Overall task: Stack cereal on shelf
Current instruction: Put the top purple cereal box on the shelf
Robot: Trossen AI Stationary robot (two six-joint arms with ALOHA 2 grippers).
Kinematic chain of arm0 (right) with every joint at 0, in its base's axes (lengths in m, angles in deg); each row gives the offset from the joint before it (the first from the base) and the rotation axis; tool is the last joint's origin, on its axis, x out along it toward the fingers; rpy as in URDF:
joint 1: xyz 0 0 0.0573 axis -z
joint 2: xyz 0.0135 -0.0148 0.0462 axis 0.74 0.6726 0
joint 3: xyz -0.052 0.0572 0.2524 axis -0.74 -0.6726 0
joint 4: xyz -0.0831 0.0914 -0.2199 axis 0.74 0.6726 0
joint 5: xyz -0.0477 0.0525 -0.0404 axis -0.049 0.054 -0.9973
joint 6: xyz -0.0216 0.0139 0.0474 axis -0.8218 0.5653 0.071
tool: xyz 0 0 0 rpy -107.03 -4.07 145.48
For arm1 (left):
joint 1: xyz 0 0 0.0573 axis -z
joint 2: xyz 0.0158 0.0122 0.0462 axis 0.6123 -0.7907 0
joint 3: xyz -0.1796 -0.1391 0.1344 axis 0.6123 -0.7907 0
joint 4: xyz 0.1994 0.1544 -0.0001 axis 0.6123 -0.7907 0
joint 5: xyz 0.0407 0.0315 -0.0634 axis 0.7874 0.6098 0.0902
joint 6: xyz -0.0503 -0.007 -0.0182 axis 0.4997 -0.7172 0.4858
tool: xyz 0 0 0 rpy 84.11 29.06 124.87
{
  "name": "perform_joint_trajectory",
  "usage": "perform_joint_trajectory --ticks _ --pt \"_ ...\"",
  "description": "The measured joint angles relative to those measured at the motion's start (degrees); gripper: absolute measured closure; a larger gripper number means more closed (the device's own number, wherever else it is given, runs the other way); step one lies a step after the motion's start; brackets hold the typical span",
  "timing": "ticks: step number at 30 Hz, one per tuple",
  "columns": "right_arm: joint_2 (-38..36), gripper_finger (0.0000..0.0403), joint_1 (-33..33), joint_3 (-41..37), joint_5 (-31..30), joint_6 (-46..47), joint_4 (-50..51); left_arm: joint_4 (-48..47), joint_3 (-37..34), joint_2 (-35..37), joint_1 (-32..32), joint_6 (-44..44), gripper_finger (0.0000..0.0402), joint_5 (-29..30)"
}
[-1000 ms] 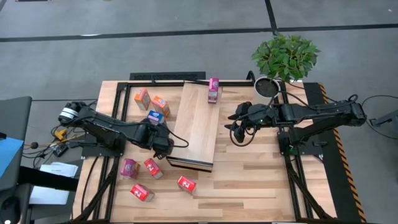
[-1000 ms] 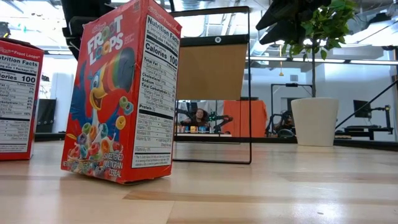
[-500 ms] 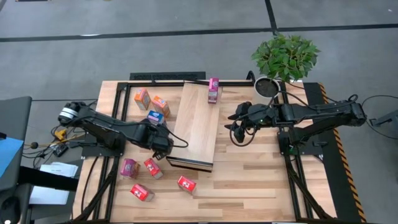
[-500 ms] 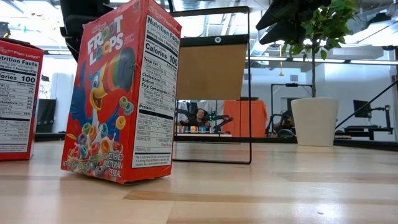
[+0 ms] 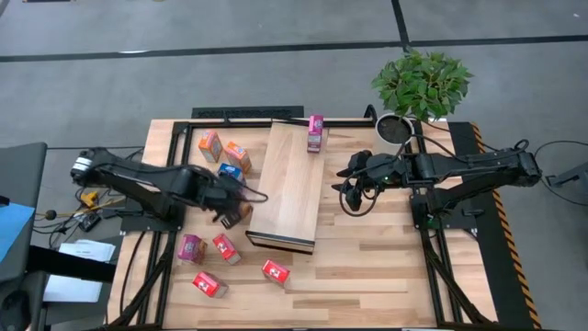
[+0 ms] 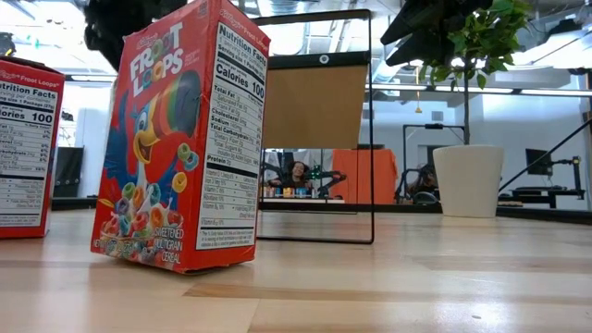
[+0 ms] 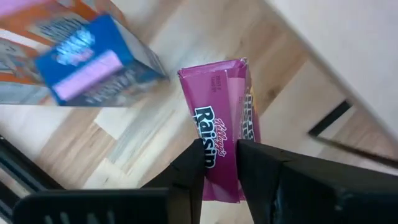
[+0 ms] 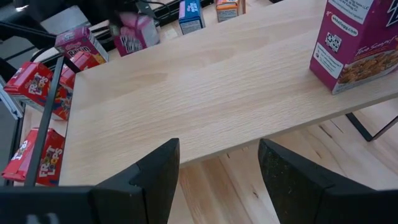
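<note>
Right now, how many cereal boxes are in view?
9 boxes: one on the shelf, three beside its far left, four near the front left, one in the left gripper.

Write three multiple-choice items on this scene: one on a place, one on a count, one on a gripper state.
1. Where does the purple box stand?
A. on the shelf
B. beside the plant
C. on the floor

2. How many Froot Loops boxes appear in the low view?
A. one
B. two
C. four

3. What is the left gripper doing?
A. hanging open
B. gripping a Raisin Bran box
C. gripping the plant

Answers: 1 A, it stands on the plank's far end; 2 B, one whole, one cut off; 3 B, fingers pinch the magenta box.
</note>
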Motion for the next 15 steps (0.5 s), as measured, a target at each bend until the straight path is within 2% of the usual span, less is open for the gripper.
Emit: perform_joint_trajectory --ticks 8,15 --pt "0.0 0.0158 0.0 0.0 -0.1 0.0 -0.1 -15.9 12.1 2.0 -5.9 -0.5 0.0331 2.9" --pt "0.0 0.0158 0.0 0.0 -0.1 0.0 -0.1 -14.9 22.0 1.3 -11.6 -2.1 0.0331 10.7"
